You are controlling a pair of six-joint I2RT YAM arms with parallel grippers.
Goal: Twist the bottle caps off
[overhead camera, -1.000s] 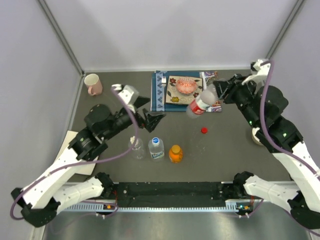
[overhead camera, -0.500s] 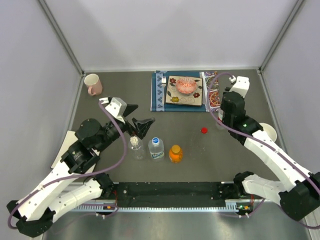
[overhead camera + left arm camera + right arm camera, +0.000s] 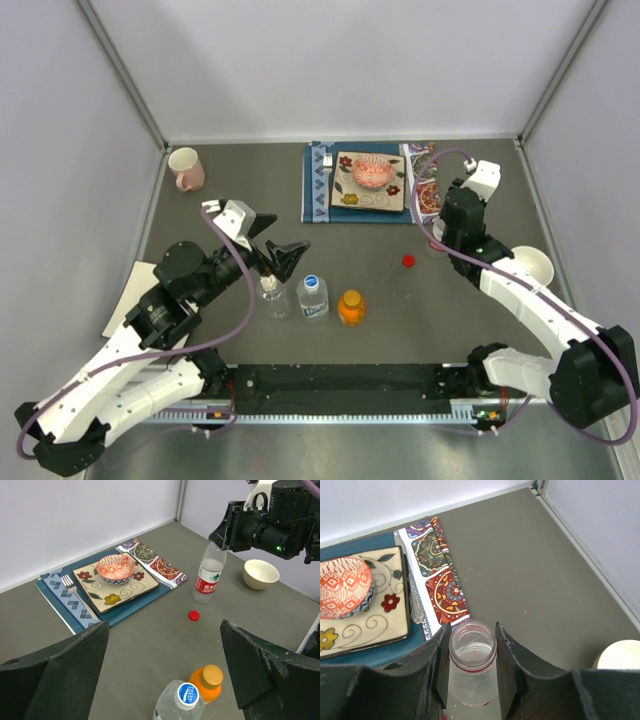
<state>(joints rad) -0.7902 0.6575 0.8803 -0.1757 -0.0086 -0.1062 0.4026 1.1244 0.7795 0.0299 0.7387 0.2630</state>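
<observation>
My right gripper (image 3: pixel 472 666) is shut on the neck of the clear red-labelled bottle (image 3: pixel 208 578). The bottle stands upright by the mat's corner, its mouth (image 3: pixel 472 641) open. Its red cap (image 3: pixel 408 261) lies loose on the table to the left of it. Near the front stand three bottles in a row: a plain clear one (image 3: pixel 272 297), a blue-capped one (image 3: pixel 312 297) and a short orange one (image 3: pixel 350 307). My left gripper (image 3: pixel 277 252) hangs open above the plain clear bottle, holding nothing. The blue cap (image 3: pixel 188 693) and orange cap (image 3: pixel 211 673) sit between its fingers (image 3: pixel 262 667) in the left wrist view.
A blue placemat (image 3: pixel 322 190) with a patterned plate and a red-and-white bowl (image 3: pixel 369 172) lies at the back centre. A pink mug (image 3: pixel 185 168) stands at the back left. A white bowl (image 3: pixel 531 265) sits right of my right arm. Grey walls enclose the table.
My right arm has swung the red-labelled bottle from a tilt in the air down to upright by the mat. My left gripper has dropped back towards the row of bottles, still open.
</observation>
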